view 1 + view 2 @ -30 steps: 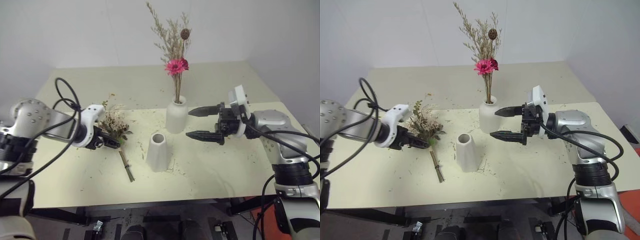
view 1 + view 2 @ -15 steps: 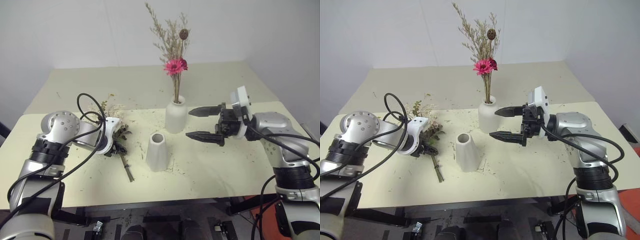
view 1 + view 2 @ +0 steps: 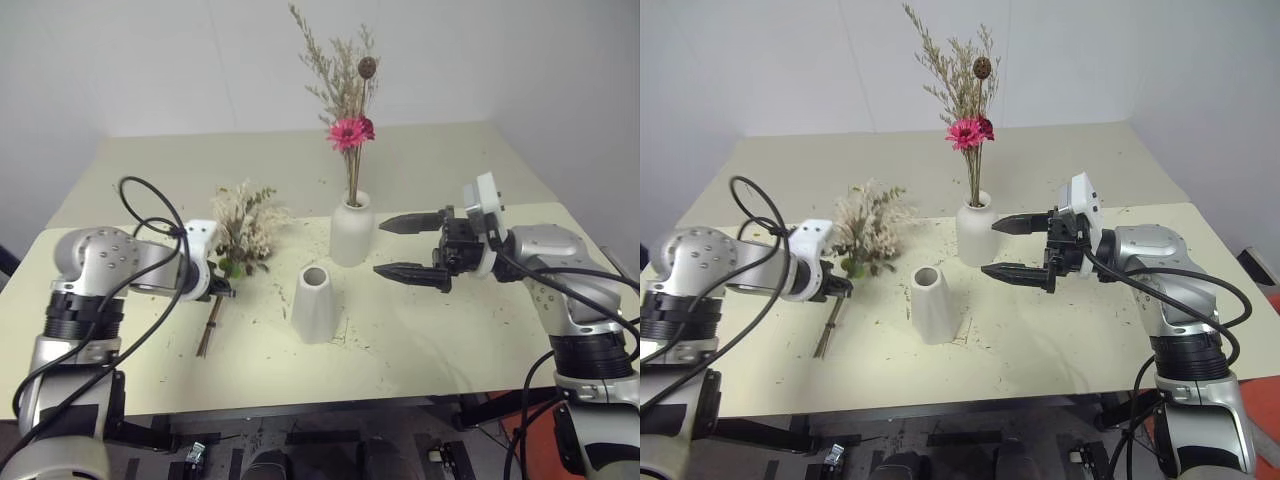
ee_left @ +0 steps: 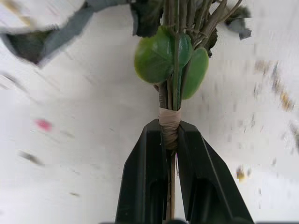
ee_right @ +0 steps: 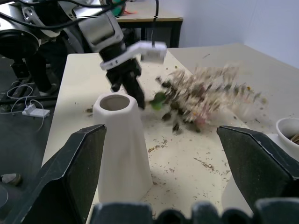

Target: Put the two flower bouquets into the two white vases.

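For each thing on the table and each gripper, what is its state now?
Slim bouquet: upright in the bottle vase.
Cone vase: upright, empty.
Bushy bouquet: gripped at its wrapped stems.
Left gripper: shut on the bushy bouquet.
Right gripper: jaws open, holding nothing.

Matte white ceramic cone vase (image 3: 316, 303)

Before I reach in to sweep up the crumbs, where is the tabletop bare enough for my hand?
Free: the far stretch of the table behind the bottle vase, and the near edge in front of the cone vase. Crowded: the middle, where the left gripper holds the cream bouquet and the open right gripper flanks both vases.
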Robot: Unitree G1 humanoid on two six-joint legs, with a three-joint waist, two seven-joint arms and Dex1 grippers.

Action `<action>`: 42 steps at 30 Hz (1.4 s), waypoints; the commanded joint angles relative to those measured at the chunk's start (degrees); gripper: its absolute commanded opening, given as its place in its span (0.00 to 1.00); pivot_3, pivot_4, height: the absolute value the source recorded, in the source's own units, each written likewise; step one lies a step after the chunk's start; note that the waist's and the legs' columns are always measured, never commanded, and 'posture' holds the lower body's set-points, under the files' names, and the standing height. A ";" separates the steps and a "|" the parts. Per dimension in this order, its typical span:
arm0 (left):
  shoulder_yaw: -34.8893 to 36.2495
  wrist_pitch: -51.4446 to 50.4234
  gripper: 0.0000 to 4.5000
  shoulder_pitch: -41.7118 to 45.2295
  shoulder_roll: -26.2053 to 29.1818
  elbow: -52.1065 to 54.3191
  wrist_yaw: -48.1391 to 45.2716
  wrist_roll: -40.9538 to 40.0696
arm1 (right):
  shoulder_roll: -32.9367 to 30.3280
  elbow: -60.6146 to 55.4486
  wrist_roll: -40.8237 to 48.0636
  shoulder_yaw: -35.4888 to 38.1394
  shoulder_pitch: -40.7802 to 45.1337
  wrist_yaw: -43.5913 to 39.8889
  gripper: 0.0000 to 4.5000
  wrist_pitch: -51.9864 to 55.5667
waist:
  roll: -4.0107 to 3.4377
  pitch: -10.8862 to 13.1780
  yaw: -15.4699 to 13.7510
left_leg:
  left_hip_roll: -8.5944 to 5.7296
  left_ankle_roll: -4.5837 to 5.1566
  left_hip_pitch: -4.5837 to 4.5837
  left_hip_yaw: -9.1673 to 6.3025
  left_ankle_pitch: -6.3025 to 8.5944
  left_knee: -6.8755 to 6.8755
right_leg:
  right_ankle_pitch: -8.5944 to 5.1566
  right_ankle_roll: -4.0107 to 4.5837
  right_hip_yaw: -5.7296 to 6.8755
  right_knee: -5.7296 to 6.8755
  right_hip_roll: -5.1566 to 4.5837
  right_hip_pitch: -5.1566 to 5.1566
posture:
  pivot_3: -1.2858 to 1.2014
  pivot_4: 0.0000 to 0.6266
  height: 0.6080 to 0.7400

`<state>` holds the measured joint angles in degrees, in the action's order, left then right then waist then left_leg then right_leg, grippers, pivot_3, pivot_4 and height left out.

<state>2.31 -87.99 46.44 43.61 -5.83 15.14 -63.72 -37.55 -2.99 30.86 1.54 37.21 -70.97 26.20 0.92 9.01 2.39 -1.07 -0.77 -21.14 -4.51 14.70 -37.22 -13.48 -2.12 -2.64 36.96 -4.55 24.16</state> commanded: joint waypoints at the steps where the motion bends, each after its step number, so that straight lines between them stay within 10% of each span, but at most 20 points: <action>1: 4.49 12.05 0.02 -1.09 3.37 7.78 -9.87 6.00 | -0.85 -1.24 1.78 1.88 0.62 -0.34 1.00 -0.19 | 0.00 0.00 -0.02 | 0.00 -0.03 0.00 0.01 -0.02 0.01 | 0.00 0.00 0.00 -0.01 0.00 0.00 | 0.52 0.24 1.00; 15: 16.53 37.07 0.02 -2.61 -5.76 18.84 -44.58 -1.21 | -3.18 -0.35 3.06 2.15 0.60 -1.58 1.00 0.18 | 0.00 0.00 -0.82 | 0.01 -0.03 -0.02 0.07 -0.02 0.08 | 0.01 0.01 0.07 -0.23 -0.05 -0.11 | 0.52 0.24 1.00; 42: 6.19 38.02 0.02 -4.56 -13.66 16.25 -57.72 5.39 | -4.98 -5.67 4.93 4.04 -2.62 2.32 1.00 2.66 | 0.01 0.00 -0.45 | 0.04 0.01 0.00 0.05 0.00 -0.01 | 0.01 0.01 0.06 -0.22 0.03 -0.18 | 0.52 0.24 1.00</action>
<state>8.50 -51.10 42.00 29.63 9.10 -41.74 -58.72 -41.66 -6.79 34.79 3.37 34.53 -69.27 28.54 0.93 9.01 1.95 -1.03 -0.75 -21.13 -4.45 14.70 -37.23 -13.47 -2.12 -2.58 36.74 -4.52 23.98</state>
